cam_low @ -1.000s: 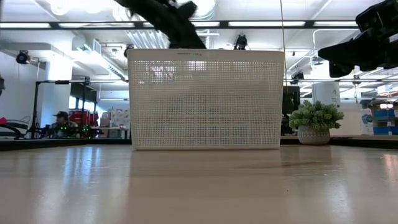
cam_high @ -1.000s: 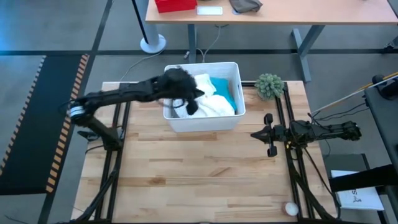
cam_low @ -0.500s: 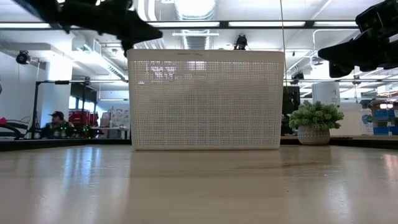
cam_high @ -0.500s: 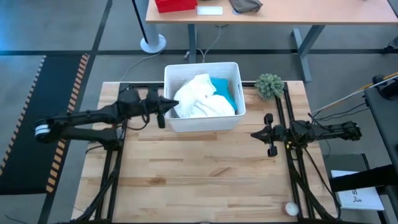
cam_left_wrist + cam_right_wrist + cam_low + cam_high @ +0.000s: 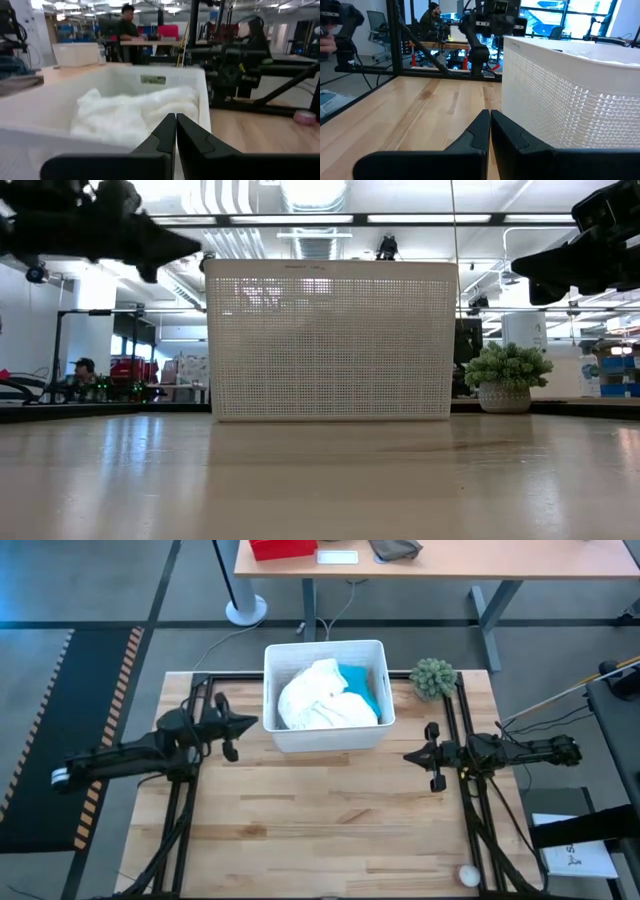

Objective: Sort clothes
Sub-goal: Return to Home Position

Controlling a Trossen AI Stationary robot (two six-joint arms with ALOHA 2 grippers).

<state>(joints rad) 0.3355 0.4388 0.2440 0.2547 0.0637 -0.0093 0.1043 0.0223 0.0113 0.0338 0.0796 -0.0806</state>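
Now the clothes lie inside the white slatted plastic basket [image 5: 330, 737], which stands on the light wooden table [image 5: 320, 830]. A crumpled white garment [image 5: 315, 702] fills most of the basket, heaped up to about the rim. A turquoise piece [image 5: 362, 688] lies beside it, against the basket wall on the right arm's side and partly under the white cloth.

The left gripper [image 5: 256, 723] hangs just outside the basket's left wall, level with its front corner and pointing at it. In the left wrist view its two dark fingers [image 5: 161, 139] are pressed together with nothing between them, and the white garment shows beyond them over the basket's near rim.

The right gripper [image 5: 410, 755] waits off the basket's front right corner, apart from it. Its fingers [image 5: 476, 132] also lie together, empty, with the basket's perforated wall close alongside.

A small potted green plant [image 5: 432, 676] sits just beside the basket's right wall, near its back corner. A person [image 5: 127, 22] stands in the room far behind the basket.
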